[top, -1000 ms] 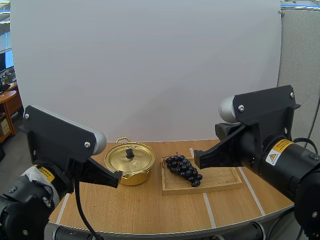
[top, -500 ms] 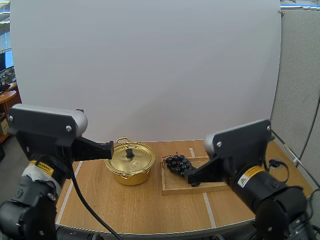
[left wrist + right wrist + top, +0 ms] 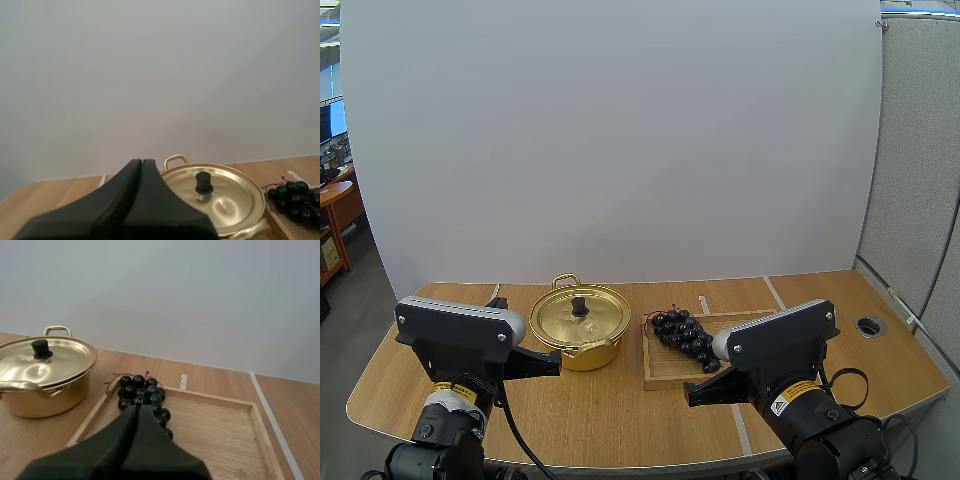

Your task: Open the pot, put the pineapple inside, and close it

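Nearest of all, the left gripper (image 3: 557, 362) has its two black fingers pressed together into one dark wedge, with nothing between them. Its tip sits at the near left side of the pot (image 3: 582, 345), about level with the rim; whether it touches the wall cannot be told. To the right of the pot, the right gripper (image 3: 689, 397) is likewise closed tight and empty. Its tip hangs over the near edge of the wooden tray (image 3: 760, 366) and points toward the fruit.

The pot stands on the worktop (image 3: 610, 420). It is gold, and its lid (image 3: 592, 322) is seated flat on the rim, with a black knob (image 3: 580, 304) upright at the lid's centre. One loop handle (image 3: 588, 349) juts from the side of the pot closest to the grippers.

The tray lies just right of the pot, with a narrow strip of bare worktop between them. The fruit here is a bunch of dark grapes (image 3: 688, 335) rather than a pineapple. It lies inside the tray at the end closest to the pot, reaching from the middle back to the far corner, with its thin stems turned toward the pot.

Farthest back, the pot's second loop handle (image 3: 566, 281) stands up behind the lid.
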